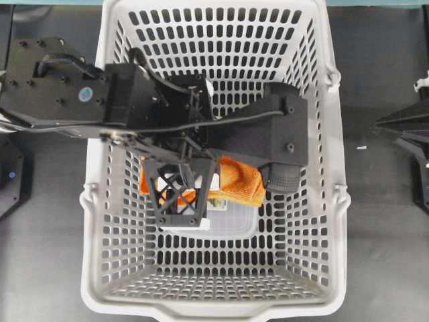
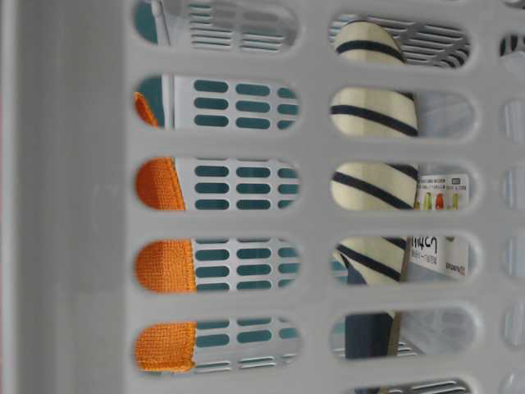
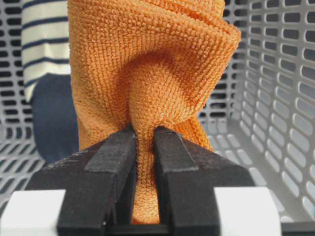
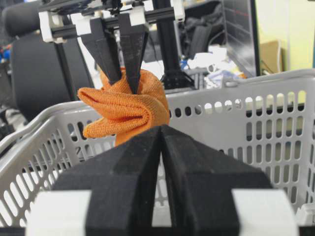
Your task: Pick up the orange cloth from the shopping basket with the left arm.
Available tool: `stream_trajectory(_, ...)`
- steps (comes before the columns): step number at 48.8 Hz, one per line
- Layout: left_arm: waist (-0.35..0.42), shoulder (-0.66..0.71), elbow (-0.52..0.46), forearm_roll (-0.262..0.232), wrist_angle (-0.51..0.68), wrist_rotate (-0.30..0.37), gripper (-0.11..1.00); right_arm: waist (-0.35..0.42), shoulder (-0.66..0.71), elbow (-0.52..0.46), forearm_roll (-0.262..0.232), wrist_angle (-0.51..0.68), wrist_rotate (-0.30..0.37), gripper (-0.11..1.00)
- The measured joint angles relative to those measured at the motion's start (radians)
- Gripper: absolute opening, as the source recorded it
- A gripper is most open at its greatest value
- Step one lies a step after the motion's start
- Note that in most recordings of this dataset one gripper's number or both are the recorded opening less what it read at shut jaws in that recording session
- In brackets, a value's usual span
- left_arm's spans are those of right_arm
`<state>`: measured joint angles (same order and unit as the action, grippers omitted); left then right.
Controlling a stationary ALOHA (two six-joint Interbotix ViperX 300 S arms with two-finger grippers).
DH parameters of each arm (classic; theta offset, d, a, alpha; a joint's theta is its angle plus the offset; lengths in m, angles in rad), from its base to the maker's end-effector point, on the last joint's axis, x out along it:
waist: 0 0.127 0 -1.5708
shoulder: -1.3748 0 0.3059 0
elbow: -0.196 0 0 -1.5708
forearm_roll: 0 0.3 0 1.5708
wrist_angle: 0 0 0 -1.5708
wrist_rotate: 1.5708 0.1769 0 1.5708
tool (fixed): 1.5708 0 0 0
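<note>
Cloth (image 3: 147,88), bright orange and fuzzy, is hanging pinched in the left gripper (image 3: 143,147), whose two black fingers (image 3: 114,162) are squeezing a fold of it between their tips. In the right wrist view the cloth (image 4: 125,110) is dangling from that gripper (image 4: 125,81) above the rim of the basket (image 4: 236,98), with its lower edge dipping behind the right gripper's fingers. From overhead the left arm (image 1: 74,87) is reaching in from the left over the grey basket (image 1: 322,221), and the cloth (image 1: 238,181) is showing beneath the gripper (image 1: 182,198), over the middle of the basket.

A striped slipper (image 2: 373,156), cream with navy bands, is lying inside the basket, seen through the slotted wall in the table-level view; the cloth (image 2: 164,263) is showing through the slots to its left, well apart from it. A clear plastic container (image 1: 234,221) with a printed label is lying on the basket floor under the gripper.

The right gripper (image 4: 161,147) is sitting outside the basket with its fingers pressed together on nothing, pointing toward the basket wall.
</note>
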<state>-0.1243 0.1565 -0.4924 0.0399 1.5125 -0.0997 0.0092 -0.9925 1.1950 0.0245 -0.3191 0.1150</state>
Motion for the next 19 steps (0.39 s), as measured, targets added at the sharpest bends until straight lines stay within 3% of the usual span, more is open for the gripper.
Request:
stream_trajectory(15,-0.002,0.000,0.000,0.002,0.000,0.000,0.08,0.012,-0.002,0.000,0.000,0.011,0.005,0.00)
stream_trajectory(19,-0.002,0.000,0.002,0.002,-0.002,0.000,0.08,0.012,-0.002,0.000,0.000,0.020,0.005,0.09)
